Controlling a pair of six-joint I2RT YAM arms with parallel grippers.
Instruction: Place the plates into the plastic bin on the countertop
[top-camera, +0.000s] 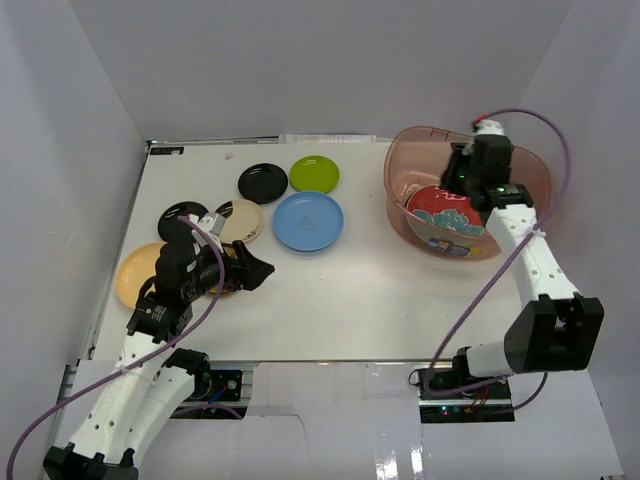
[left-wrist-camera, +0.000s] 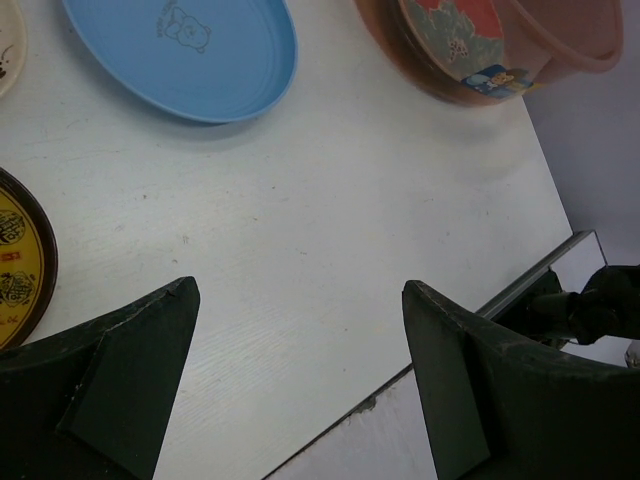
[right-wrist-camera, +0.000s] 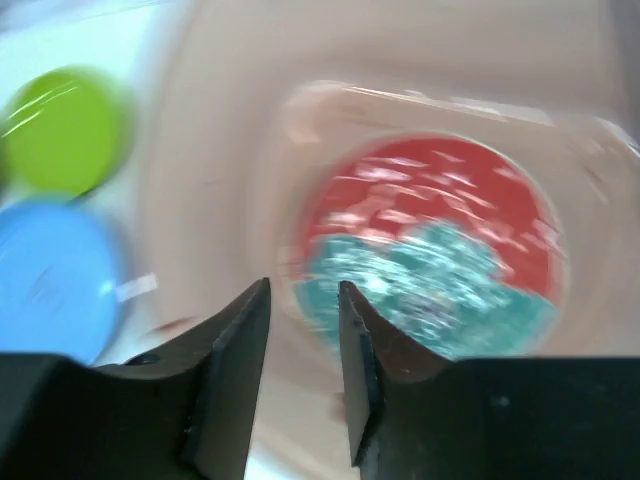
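Note:
The plastic bin (top-camera: 392, 172) stands at the right of the countertop (top-camera: 340, 290), with a red-and-teal floral plate (top-camera: 447, 210) lying inside it. My right gripper (top-camera: 462, 172) hangs over the bin. In the blurred right wrist view its jaws (right-wrist-camera: 303, 300) stand a narrow gap apart, with nothing between them, above the floral plate (right-wrist-camera: 430, 240). My left gripper (top-camera: 250, 268) is wide open and empty over bare countertop (left-wrist-camera: 300, 350), beside a patterned amber plate (left-wrist-camera: 20, 260). A light blue plate (top-camera: 308, 221), a lime green plate (top-camera: 314, 174), a cream-and-black plate (top-camera: 240, 220), two black plates (top-camera: 262, 182) and a pale orange plate (top-camera: 140, 275) lie at the left.
White walls close in the countertop on three sides. The front edge (left-wrist-camera: 440, 350) runs just below my left gripper. The left arm covers part of the black plate (top-camera: 183, 218) and the amber plate. A purple cable (top-camera: 480, 300) arcs along the right arm.

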